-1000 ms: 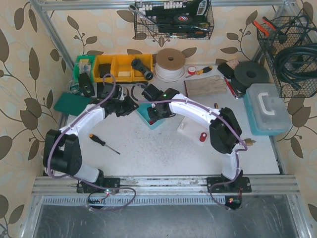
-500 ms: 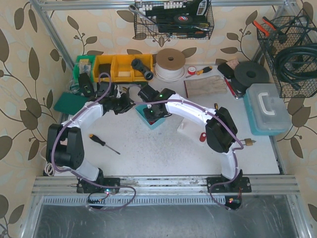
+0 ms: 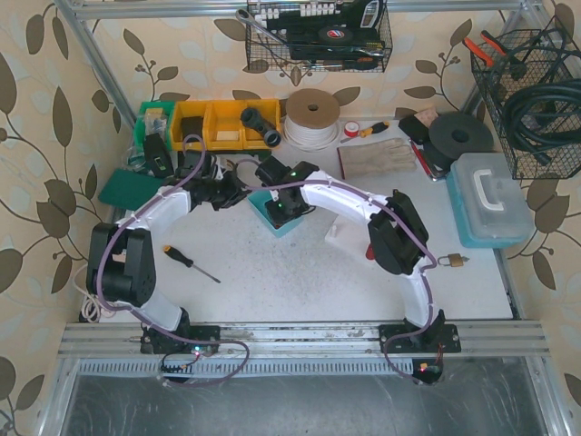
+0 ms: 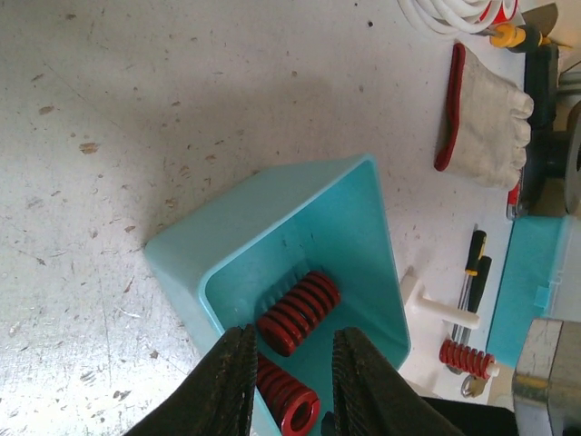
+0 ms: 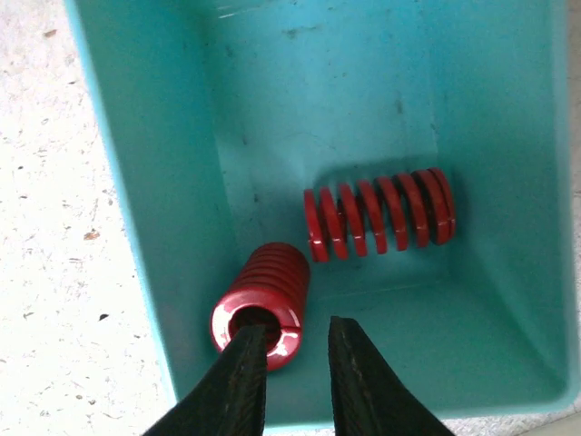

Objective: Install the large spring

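Over the speckled bench [image 3: 300, 272], toward its far edge, the right end effector [image 5: 295, 331], slightly spread and empty, may snag the teal bin [image 5: 136, 182] wall or knock the leaning red spring [image 5: 268, 282] aside.

Left arm [image 3: 156, 211], right arm [image 3: 349, 202], above teal bin [image 3: 278, 227]
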Tool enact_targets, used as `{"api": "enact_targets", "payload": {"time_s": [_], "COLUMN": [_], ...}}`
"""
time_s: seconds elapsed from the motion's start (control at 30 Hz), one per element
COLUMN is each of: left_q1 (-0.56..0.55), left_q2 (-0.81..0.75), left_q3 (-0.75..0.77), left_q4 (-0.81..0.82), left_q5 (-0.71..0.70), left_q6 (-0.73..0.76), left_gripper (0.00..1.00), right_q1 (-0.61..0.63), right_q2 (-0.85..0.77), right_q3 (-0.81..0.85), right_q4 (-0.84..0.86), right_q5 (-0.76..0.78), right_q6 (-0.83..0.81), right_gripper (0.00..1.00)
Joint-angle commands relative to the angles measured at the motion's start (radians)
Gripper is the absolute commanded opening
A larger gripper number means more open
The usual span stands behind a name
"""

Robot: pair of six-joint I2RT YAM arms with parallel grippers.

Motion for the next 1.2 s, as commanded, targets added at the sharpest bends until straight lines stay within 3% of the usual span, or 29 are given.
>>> {"api": "enact_targets", "payload": {"time_s": [0.0, 0.67, 0.93, 1.17], "left_q1": [0.002, 0.000, 0.000, 0.000], "left_q2": [0.011, 0.044, 0.066, 0.068], "left_q3": [-0.011, -0.047, -0.045, -0.050], "left_q4": [0.046, 0.067, 0.067, 0.066], "left_q5": [0.046, 0.078, 0.091, 0.092], "left_q6": [-0.019, -0.062, -0.065, -0.062], "left_gripper": [0.30, 0.27, 0.26, 0.26], "right_q1": [-0.016, -0.018, -0.021, -0.026], "right_q2": [0.023, 0.069, 0.098, 0.103], "right_q3": [0.020, 0.003, 0.004, 0.011], "right_q4": [-0.018, -0.017, -0.049, -0.031], "right_q5": [-0.027, -0.107, -0.086, -0.096], "right_q6": [-0.028, -0.081, -0.117, -0.129], "right_gripper": [0.23, 0.23, 0.17, 0.04]}}
